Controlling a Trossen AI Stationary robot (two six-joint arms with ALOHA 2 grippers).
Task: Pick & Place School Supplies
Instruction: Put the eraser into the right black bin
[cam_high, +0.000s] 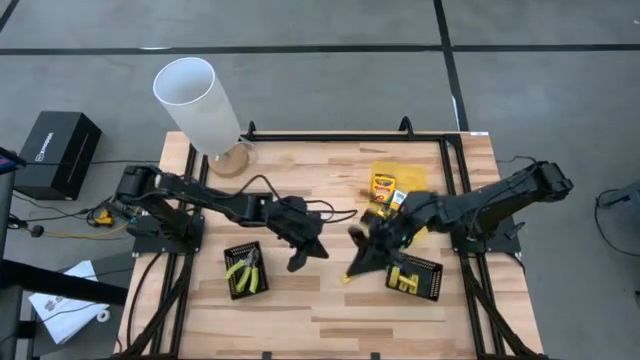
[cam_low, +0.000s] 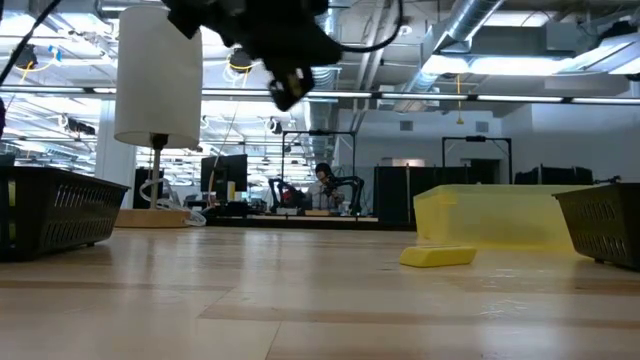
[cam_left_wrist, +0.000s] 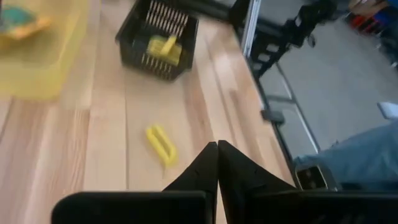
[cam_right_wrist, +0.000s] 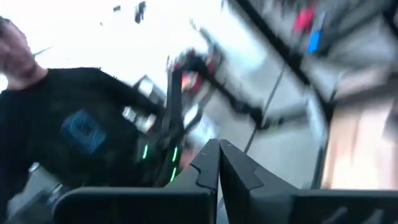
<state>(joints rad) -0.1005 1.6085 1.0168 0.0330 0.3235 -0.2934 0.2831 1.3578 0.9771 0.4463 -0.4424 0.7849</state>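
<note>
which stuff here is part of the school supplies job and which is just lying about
Part of the job:
- yellow stick loose on the table
- yellow sticks in the right mesh tray
- plier-like tool in the left mesh tray
- printed box on the yellow tray

Lying about:
- white lamp
- black box on the floor

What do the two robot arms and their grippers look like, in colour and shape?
Both arms are black and jointed, made of slim links with thicker blocks at the joints. A thin black cable loops along the left arm. The right arm has the same build. The left gripper and the right gripper each have two matte black fingers that taper to a point.
</note>
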